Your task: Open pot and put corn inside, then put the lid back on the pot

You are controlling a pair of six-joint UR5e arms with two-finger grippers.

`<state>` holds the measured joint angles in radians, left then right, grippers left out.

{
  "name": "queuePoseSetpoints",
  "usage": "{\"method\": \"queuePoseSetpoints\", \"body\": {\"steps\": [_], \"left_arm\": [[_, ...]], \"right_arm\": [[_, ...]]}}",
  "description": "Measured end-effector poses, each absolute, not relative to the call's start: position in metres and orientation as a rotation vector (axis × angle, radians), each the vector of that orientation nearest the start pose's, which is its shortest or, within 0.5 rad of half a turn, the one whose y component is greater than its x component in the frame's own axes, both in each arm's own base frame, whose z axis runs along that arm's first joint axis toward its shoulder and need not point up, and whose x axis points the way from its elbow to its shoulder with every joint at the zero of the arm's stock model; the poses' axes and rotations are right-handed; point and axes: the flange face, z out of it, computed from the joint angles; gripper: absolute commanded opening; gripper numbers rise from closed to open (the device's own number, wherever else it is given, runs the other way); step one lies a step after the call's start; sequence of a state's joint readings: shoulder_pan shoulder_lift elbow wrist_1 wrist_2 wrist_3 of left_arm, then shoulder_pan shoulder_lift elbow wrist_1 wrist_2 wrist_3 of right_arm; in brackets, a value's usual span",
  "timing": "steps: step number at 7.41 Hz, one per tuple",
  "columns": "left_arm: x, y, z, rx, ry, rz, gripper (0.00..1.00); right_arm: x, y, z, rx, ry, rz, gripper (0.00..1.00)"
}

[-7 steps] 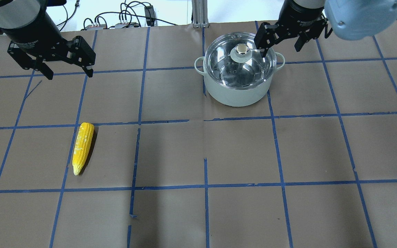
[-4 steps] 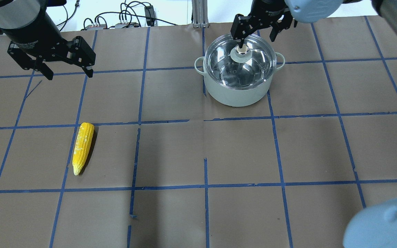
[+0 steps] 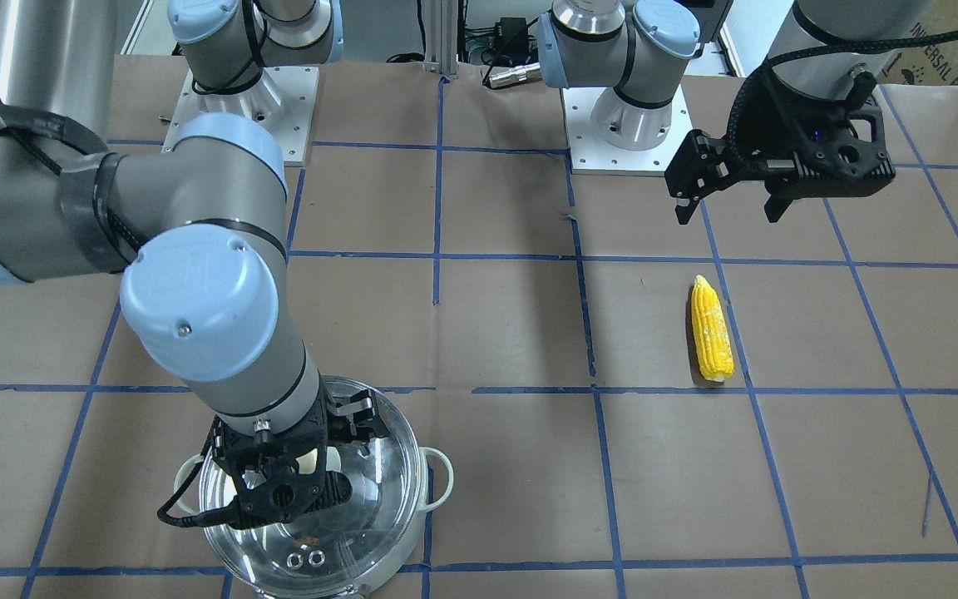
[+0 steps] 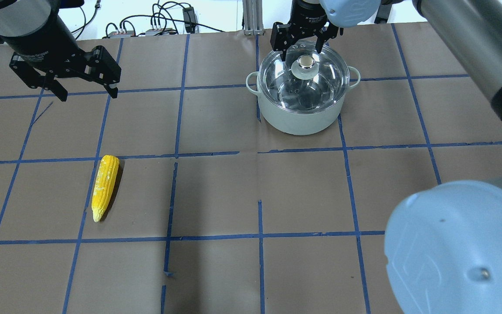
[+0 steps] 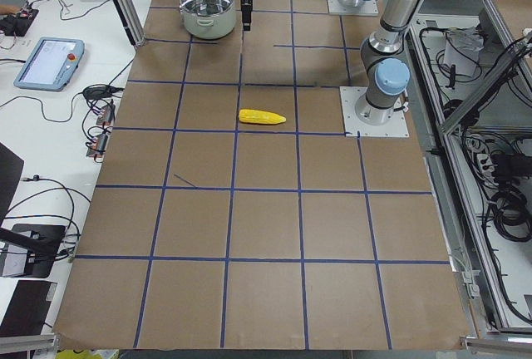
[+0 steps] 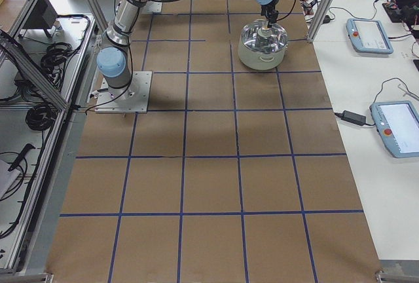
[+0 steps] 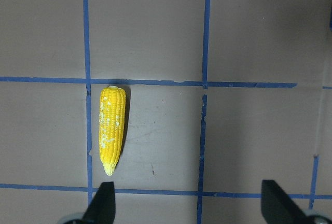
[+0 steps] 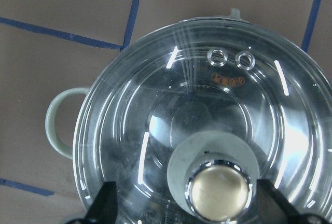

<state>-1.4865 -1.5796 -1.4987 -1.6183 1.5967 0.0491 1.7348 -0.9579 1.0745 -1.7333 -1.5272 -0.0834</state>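
We see the round pot (image 4: 299,120), pale grey-green outside and mirror-bright steel inside, with two small pale loop handles, standing on the far side of the brown paper-covered bench (image 4: 216,192), which is marked with blue tape squares. The clear domed glass lid (image 4: 320,83) sits closed on its rim, with two small metal vent rings near the edge. The lid's pale round knob with a metallic top (image 4: 305,65) is at the centre. The right hand (image 4: 302,49) hangs over the lid, spread wide. In its wrist view we find one finger on each side of the knob, with a gap on both sides, gripping nothing. The bright yellow tapered ear of corn (image 4: 105,186) lies flat on the bench, well apart from the pot, on the robot's left, just beside a blue tape line. The left hand (image 4: 88,92) hovers above the bench beyond the corn, its fingers wide apart and empty.
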Motion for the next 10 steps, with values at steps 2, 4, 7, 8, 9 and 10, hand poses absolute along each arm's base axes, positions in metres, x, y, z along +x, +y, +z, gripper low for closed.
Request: {"method": "queuePoseSetpoints", "body": {"steps": [2,4,7,8,9,10], "left_arm": [[-0.089,-0.506,0.514,-0.055,3.115,-0.021,1.0],[-0.089,-0.506,0.514,-0.055,3.115,-0.021,1.0],[-0.089,-0.506,0.514,-0.055,3.116,-0.021,1.0],[-0.089,-0.506,0.514,-0.055,3.115,-0.022,1.0],[-0.088,-0.505,0.515,-0.055,3.114,-0.023,1.0],[-0.088,-0.505,0.515,-0.055,3.113,-0.023,1.0]], "right_arm": [[0.249,-0.715,0.36,-0.376,3.073,-0.053,0.9],[0.247,-0.715,0.357,-0.373,3.075,-0.045,0.78],[0.245,-0.711,0.352,-0.37,3.077,-0.007,0.57],[0.244,-0.71,0.352,-0.37,3.082,0.011,0.45],[0.242,-0.709,0.353,-0.371,3.095,0.039,0.39],[0.24,-0.707,0.355,-0.372,3.108,0.062,0.37]]}}
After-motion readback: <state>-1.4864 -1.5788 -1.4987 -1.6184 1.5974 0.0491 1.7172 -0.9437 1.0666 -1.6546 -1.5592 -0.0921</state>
